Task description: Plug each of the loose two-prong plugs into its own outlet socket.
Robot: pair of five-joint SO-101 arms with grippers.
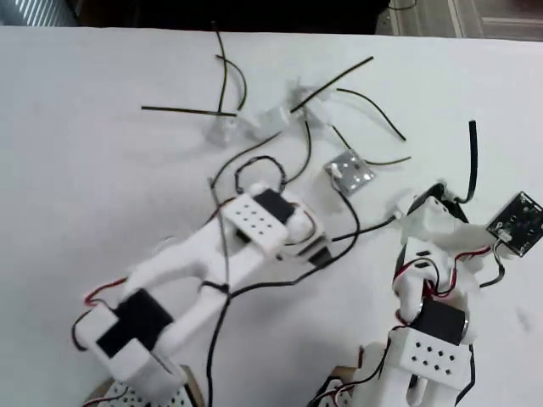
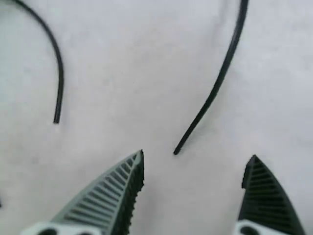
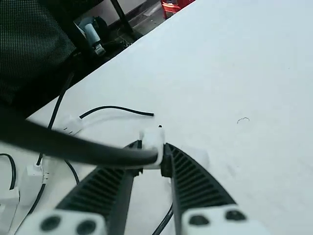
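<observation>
Item 1: held plug (image 3: 150, 139). Small, white, two-prong type, pinched between the fingers of the right gripper (image 3: 152, 151). Its black cord trails off sideways.

Item 2: loose plugs (image 1: 270, 119). A cluster of small white bodies lying on the table (image 1: 102, 186) towards its far side. Their short black cords splay outward in several directions.

Item 3: silver camera board of the left wrist. Square, pale metallic face, carried on the arm above the table and turned corner-on, just near of the cluster.

Item 4: dark camera board of the right wrist. Square, black-faced, carried on the arm near the table's right edge, well apart from the silver one.
</observation>
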